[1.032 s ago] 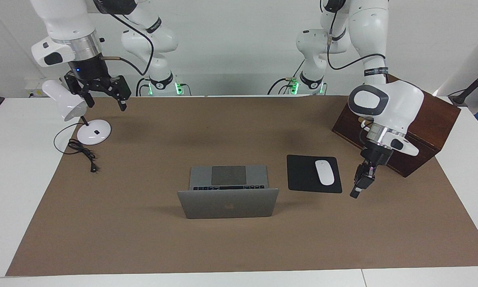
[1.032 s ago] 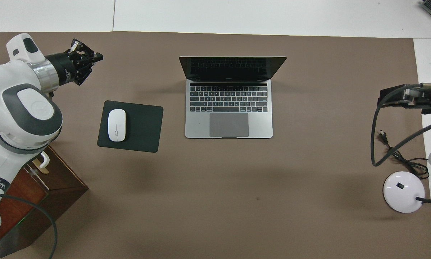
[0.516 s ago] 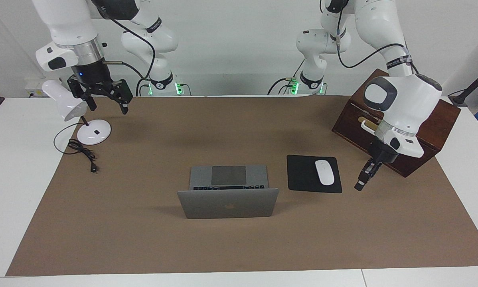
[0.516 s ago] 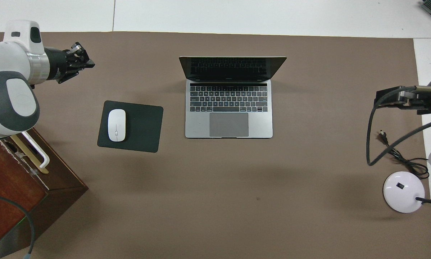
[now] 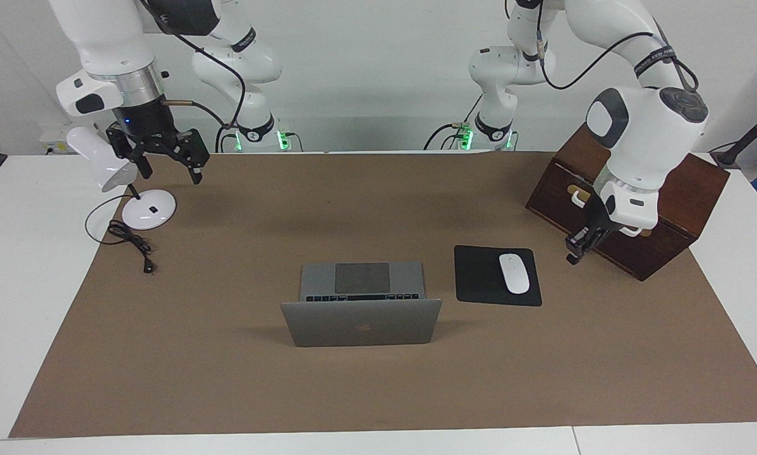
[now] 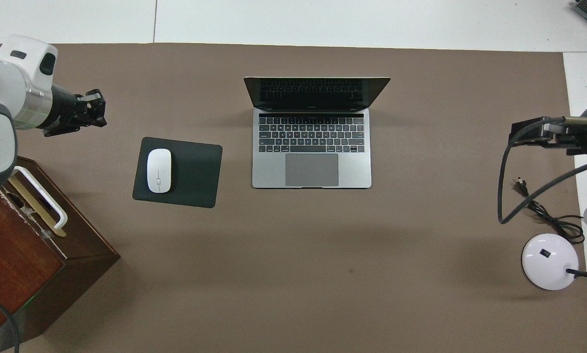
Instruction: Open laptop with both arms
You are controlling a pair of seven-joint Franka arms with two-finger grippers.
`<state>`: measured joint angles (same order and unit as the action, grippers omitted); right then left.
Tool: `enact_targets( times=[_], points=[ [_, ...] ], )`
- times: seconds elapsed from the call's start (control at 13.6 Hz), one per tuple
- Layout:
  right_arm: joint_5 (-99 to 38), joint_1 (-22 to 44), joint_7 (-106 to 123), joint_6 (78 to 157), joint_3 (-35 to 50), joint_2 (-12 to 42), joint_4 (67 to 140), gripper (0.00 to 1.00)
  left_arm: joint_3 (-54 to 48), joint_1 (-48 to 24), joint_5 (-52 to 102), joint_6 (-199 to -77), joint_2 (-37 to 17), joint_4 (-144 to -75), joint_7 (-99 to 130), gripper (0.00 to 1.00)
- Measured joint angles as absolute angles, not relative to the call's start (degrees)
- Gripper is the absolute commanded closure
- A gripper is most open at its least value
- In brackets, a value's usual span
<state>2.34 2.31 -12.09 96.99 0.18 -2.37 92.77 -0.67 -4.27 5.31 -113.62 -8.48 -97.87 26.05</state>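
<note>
Laptops: one thin silver-grey laptop, open, lid upright with dark logo facing away from the robots, black keys and grey trackpad showing; on the brown mat, mid-counter, touched by neither claw.
Arms: two white jointed arms with dark joint caps and black cables.
Left claw: black, raised over the brown mat between mouse pad and wooden box; fingers too edge-on to tell whether spread or pressed together; holding nothing visible.
Right claw: black, raised over the mat's corner beside the lamp, fingers spread wide, empty; in the overhead view only its side shows at the edge.
Mouse pads: one flat black rectangular mouse pad, beside the laptop toward the left arm's end.
Mice: one white oval mouse, lying on the pad.
Boxes: one dark red-brown wooden box with a pale handle, at the left arm's end.
Lamps: one white desk lamp with round base and black cord, at the right arm's end.
Counter: white, one brown mat covering most of it.
</note>
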Motion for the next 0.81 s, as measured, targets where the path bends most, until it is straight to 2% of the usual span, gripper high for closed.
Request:
enact_targets(
  times=[0.29, 0.52, 0.81],
  points=[
    [2.34, 2.02, -12.08, 97.59, 0.16, -2.36, 92.75, 0.00, -0.50, -2.85, 5.02, -102.49, -3.45, -98.35, 22.66, 1.00],
    [2.23, 1.54, -11.29, 97.29, 0.14, -2.31, 91.60, 0.00, -0.45, -1.87, 5.00, -97.76, 0.50, -101.58, 20.30, 1.00],
    [1.15, 0.38, -5.17, 91.04, 0.14, -2.31, 89.42, 0.00, -0.77, -1.94, 5.00, -96.41, 5.98, -107.51, 18.98, 1.00]
  ],
)
